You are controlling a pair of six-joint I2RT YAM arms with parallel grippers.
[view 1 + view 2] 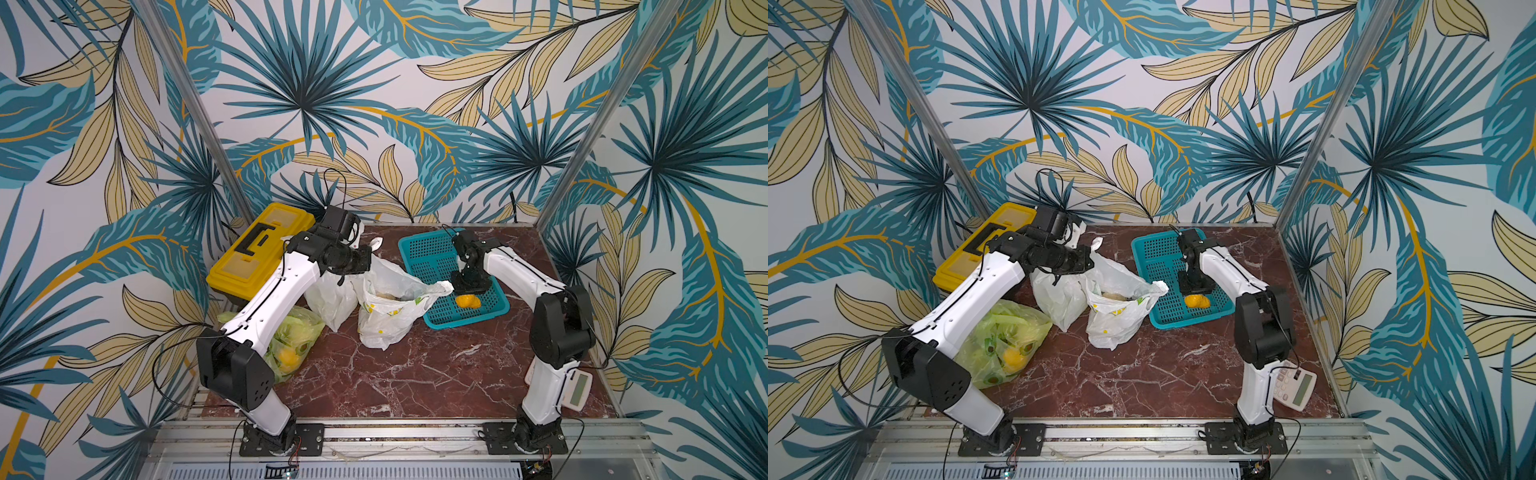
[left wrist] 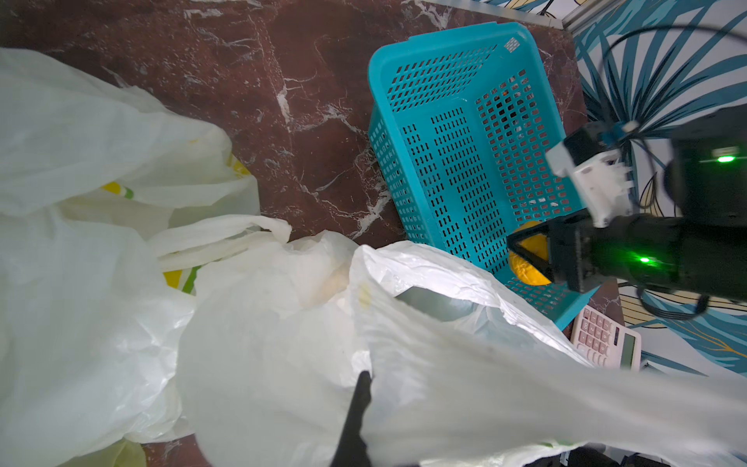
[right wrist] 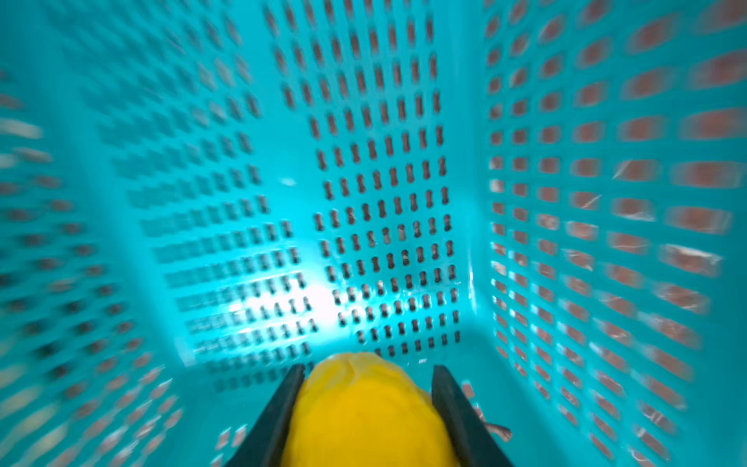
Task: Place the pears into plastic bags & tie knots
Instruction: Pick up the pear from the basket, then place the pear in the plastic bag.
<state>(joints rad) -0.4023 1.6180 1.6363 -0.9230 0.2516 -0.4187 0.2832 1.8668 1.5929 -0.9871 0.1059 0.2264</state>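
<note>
Orange pear [image 1: 467,300] is seen held up off the floor in the near end of the teal basket [image 1: 419,249], just beside the open-mouthed lemon-print bag [image 1: 386,320]; the plain white bag [image 1: 328,303] and green bag [image 1: 291,340] are set beyond. The pear is clasped on both sides by the right gripper [image 3: 367,370], while the lemon-print bag's rim is pinched by the closed left gripper [image 2: 361,376].

bright even light, right wrist view motion-blurred
</note>
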